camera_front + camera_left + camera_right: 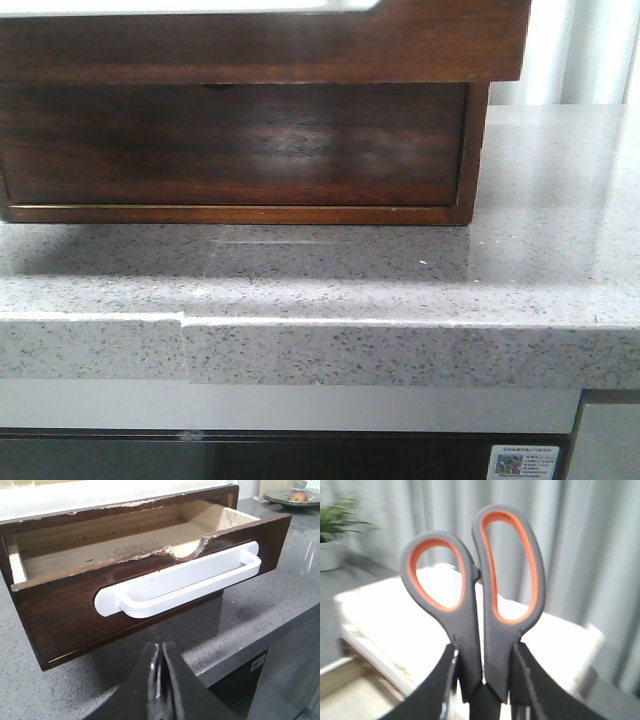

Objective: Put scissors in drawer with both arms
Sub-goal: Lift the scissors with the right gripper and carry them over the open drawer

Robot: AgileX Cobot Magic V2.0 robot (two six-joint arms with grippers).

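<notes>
The drawer (150,587) is standing pulled open on the counter (280,585), its inside bare. The right pincer (482,680) is gripping the scissors (475,595) aloft; the left pincer (161,680) is sitting pressed together, empty. Dropping them in remains.

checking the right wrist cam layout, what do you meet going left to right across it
potted plant → scissors' smaller finger loop → scissors' larger finger loop, with the right gripper shut on the scissors handles.
</notes>
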